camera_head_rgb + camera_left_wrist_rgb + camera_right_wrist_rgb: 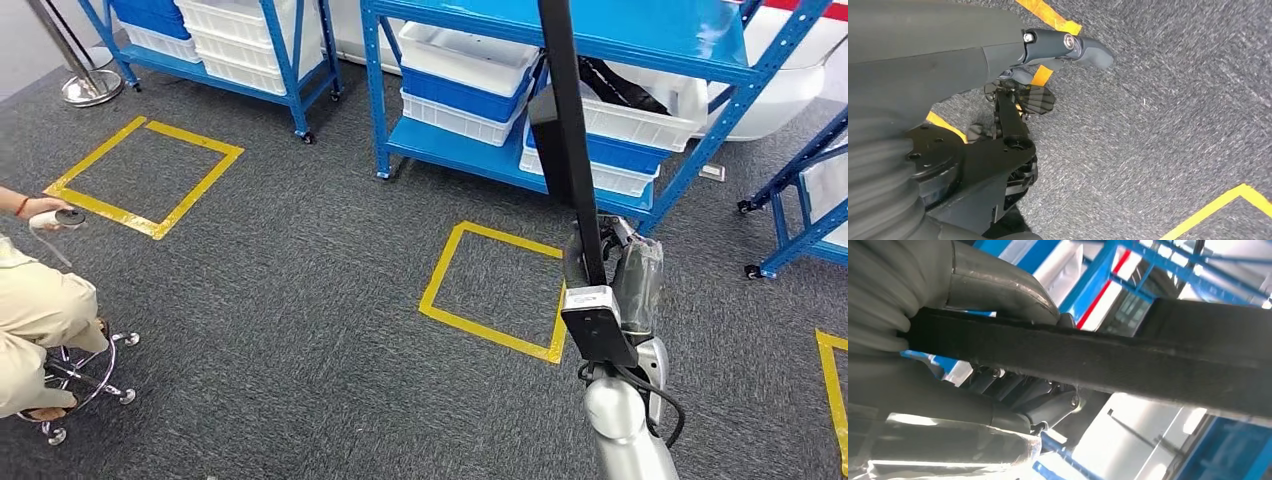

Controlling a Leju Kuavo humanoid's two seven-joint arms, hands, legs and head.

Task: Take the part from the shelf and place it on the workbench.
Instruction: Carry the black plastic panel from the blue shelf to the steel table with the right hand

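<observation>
Clutching a long black flat bar-shaped part (565, 130) upright at right of centre in the head view, the right robot hand (615, 270) has it clear of the blue metal shelf (560, 40). No workbench appears, so placement looks outstanding; the left robot hand (1048, 55) hangs empty, fingers apart.

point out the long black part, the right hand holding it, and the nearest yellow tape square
long black part (565, 130), head view, mid-length of the bar
right hand (612, 265), head view, where it grips the bar
yellow tape square (438, 280), head view, left edge strip
</observation>
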